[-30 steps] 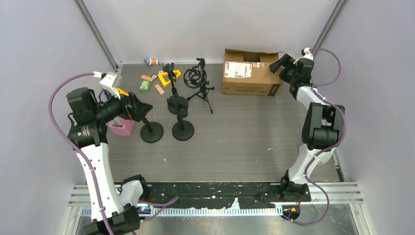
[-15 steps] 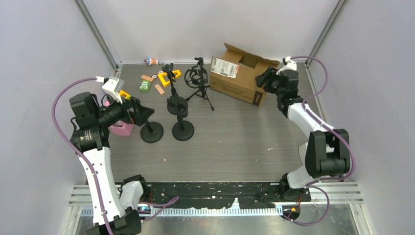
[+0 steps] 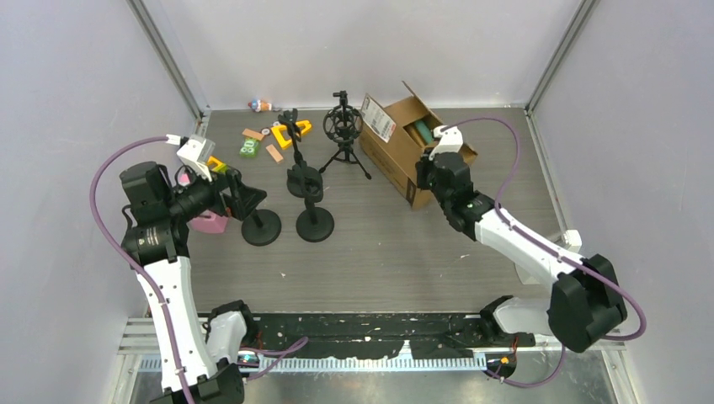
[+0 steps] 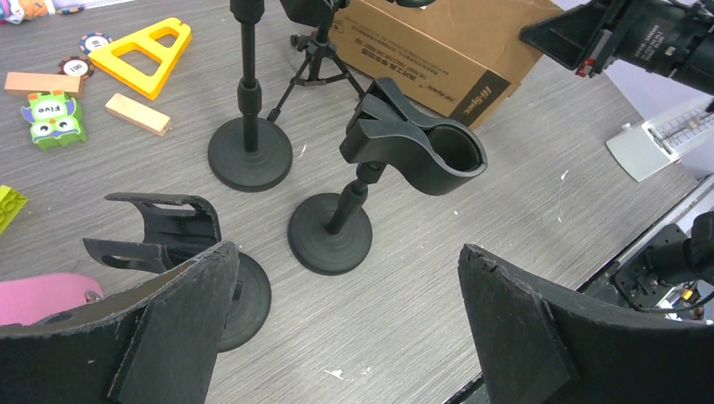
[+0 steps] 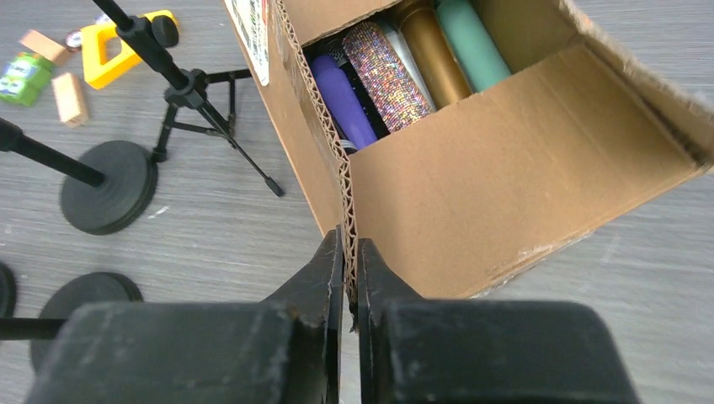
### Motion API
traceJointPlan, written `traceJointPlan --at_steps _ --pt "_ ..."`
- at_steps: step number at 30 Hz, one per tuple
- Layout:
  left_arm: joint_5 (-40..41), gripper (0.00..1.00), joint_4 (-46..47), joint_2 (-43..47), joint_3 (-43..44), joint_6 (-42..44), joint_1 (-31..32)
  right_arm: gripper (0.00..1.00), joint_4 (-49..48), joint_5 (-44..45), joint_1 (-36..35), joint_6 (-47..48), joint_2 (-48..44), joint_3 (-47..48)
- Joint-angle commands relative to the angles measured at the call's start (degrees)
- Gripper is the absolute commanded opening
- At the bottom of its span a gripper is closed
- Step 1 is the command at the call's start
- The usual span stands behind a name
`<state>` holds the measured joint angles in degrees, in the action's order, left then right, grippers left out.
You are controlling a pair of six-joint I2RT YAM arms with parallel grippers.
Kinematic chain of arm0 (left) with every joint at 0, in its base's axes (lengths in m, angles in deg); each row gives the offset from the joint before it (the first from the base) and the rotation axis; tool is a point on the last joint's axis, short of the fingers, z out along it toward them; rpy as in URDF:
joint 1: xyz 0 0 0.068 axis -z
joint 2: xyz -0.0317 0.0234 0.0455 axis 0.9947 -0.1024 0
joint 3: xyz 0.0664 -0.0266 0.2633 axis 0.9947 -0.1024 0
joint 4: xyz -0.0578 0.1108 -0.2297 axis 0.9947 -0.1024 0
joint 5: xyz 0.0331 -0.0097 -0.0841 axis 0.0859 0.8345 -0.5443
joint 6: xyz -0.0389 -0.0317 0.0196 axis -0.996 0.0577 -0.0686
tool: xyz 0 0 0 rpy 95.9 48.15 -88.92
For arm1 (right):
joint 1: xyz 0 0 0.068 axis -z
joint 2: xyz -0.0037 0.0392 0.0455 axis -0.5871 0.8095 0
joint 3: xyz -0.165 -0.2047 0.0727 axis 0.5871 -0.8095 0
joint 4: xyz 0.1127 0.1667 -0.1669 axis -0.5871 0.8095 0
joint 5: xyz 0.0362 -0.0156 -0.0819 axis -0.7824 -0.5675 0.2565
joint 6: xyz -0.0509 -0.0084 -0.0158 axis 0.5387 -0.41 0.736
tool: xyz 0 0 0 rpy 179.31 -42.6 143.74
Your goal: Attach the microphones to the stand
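Note:
Several microphones lie inside the open cardboard box [image 5: 522, 185]: purple [image 5: 341, 101], silver-glitter [image 5: 389, 76], gold [image 5: 429, 55] and mint green [image 5: 471, 42]. My right gripper [image 5: 348, 269] is shut on the box's corrugated side wall [image 5: 346, 194], at the near corner of the box [image 3: 391, 151]. Black round-base stands [image 3: 315, 223] [image 3: 261, 225] [image 3: 305, 179] are at centre left, each holding nothing. One empty clip [image 4: 417, 147] tilts up in front of my left gripper [image 4: 345, 257], which is open above the stand bases. My left gripper [image 3: 240, 192] holds nothing.
A black tripod stand [image 3: 343, 135] with a ring mount sits just left of the box. Toys lie at the back left: a yellow triangle [image 4: 139, 50], a green owl block [image 4: 55, 114] and wooden blocks [image 4: 135, 114]. A pink item [image 3: 208, 220] lies under my left arm.
My right gripper moved the box left and forward, turning it, then closed on the box wall. My left arm barely shifted.

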<state>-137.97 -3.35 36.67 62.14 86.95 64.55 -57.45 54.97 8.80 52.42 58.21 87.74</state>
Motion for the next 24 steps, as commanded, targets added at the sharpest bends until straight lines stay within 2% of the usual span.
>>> traceJointPlan --at_steps 1,2,4,9,12,15,20,24 --pt "-1.8 0.99 -0.9 1.4 0.0 1.2 -0.2 0.05 11.8 23.3 -5.8 2.8 -6.4 0.0" --pt "-1.9 0.99 -1.2 1.4 0.0 1.4 -0.2 0.05 13.3 28.4 -8.2 2.5 -7.1 0.0" --pt "-2.1 0.99 -1.7 1.6 0.1 1.9 -0.2 0.06 17.9 33.0 -11.7 0.7 -9.2 -0.2" --pt "-3.0 0.99 -3.3 1.7 0.9 2.5 -0.2 0.05 32.5 40.5 -22.4 -7.5 -14.7 -0.5" --pt "-4.3 0.99 -4.5 1.7 1.3 3.1 -0.2 0.05 40.4 42.5 -28.7 -15.3 -16.6 0.5" --pt "-5.7 0.99 -6.1 1.7 1.9 3.8 -0.2 0.05 51.9 45.6 -39.0 -26.1 -16.1 2.8" --pt "-7.0 0.99 -9.2 2.0 3.4 5.8 0.4 0.05 60.0 46.1 -56.3 -37.0 -9.0 9.5" --pt "-6.5 0.99 -10.2 2.5 3.7 7.1 0.7 0.05 62.9 47.4 -63.1 -39.0 0.8 19.7"
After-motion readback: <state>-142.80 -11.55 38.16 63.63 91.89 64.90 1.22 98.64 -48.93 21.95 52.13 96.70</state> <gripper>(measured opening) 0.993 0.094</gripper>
